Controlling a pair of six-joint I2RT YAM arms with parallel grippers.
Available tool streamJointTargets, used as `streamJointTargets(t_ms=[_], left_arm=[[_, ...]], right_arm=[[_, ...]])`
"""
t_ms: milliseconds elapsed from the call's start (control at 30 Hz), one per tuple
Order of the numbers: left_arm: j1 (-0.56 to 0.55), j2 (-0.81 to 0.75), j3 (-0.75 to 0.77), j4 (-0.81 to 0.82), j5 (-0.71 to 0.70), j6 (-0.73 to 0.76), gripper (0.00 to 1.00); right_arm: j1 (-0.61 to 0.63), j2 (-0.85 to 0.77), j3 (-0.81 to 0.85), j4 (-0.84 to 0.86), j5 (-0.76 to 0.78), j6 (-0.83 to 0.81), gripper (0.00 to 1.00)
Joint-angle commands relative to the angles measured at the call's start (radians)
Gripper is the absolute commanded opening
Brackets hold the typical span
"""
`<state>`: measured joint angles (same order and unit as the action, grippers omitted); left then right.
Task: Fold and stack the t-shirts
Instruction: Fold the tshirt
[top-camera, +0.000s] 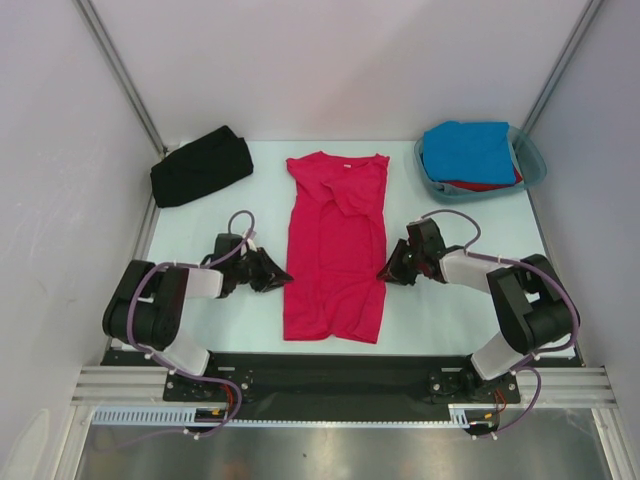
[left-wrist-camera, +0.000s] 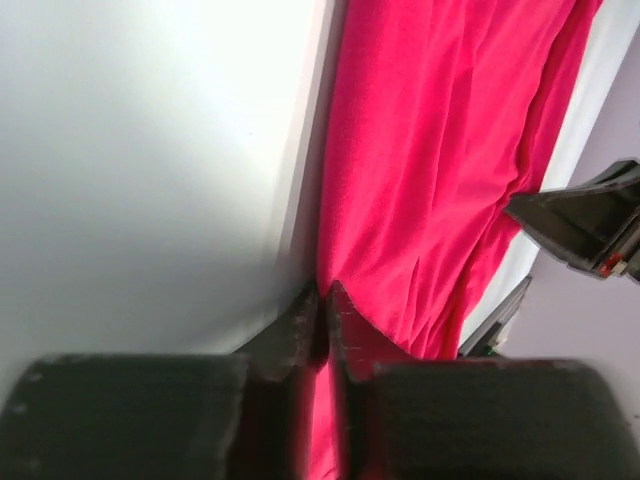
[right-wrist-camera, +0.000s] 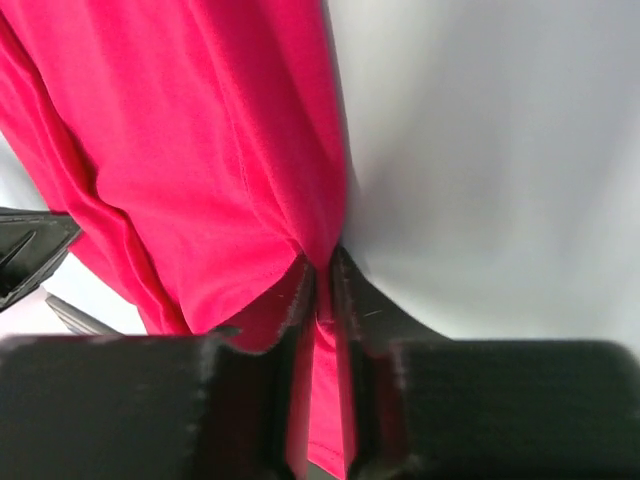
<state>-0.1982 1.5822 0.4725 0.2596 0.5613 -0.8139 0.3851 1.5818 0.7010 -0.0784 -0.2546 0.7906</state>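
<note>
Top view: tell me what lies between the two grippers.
The pink shirt, seen from the top; the left gripper and right gripper each pinch one side edge.

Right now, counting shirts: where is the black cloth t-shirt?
Top view: black t-shirt at far left, beyond the left gripper, left of the crimson-pink cloth t-shirt.

The crimson-pink cloth t-shirt (top-camera: 335, 255) looks soft, matt and finely knit. The pale surface (top-camera: 445, 310) is smooth, faintly shiny. The translucent teal plastic tub (top-camera: 537, 165) looks glossy, the bundled black cloth t-shirt (top-camera: 200, 168) matt.
</note>
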Motion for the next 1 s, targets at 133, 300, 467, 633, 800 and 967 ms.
streamJointTargets(t_ms=[133,300,467,633,800,967], left_arm=[[-0.007,0.042,-0.051,-0.134,-0.024,0.11,0.6],[-0.01,-0.088,-0.081,-0.226,-0.064,0.14,0.73],[-0.015,-0.191,-0.133,-0.293,-0.041,0.131,0.74],[-0.041,-0.255,-0.216,-0.267,-0.008,0.091,0.75],[-0.067,-0.268,-0.293,-0.205,0.025,0.059,0.75],[-0.089,-0.272,-0.394,-0.073,0.045,0.007,0.71]], right_arm=[[0.003,-0.019,0.023,-0.098,0.061,-0.039,0.45],[0.009,-0.141,0.017,-0.199,0.115,-0.03,0.56],[0.018,-0.238,-0.056,-0.245,0.092,0.016,0.6],[0.043,-0.337,-0.158,-0.213,0.055,0.11,0.6],[0.07,-0.411,-0.284,-0.13,0.005,0.216,0.61],[0.152,-0.462,-0.386,-0.035,0.011,0.32,0.6]])
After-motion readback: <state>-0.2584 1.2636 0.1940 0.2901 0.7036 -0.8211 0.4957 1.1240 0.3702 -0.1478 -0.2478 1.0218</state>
